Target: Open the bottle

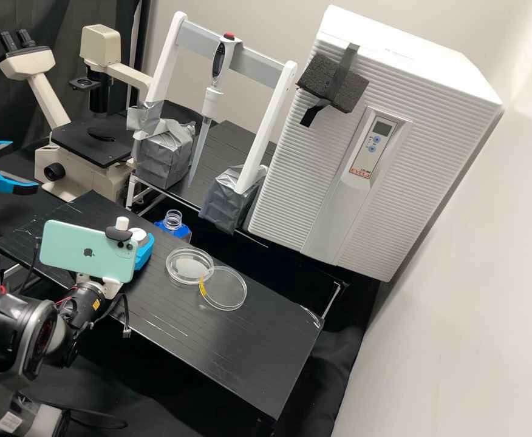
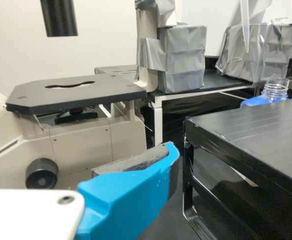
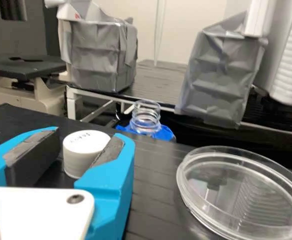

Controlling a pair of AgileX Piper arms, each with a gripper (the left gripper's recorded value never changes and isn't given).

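Right claw (image 3: 86,142) was clenched on the white cap (image 3: 83,152), a squat matte cylinder with a flat top, wedged tight! The bottle (image 1: 173,223) stood uncapped just behind the far edge of the black ribbed platform (image 1: 248,346), its clear threaded neck open and blue below it; liquid or plastic, I could not tell. Near my claw on the platform lay two shallow round dishes (image 1: 189,265) of clear material, rims touching, one with a yellow mark. My left claw (image 1: 17,167) hung released beside the microscope (image 1: 78,152), blue fingers spread apart
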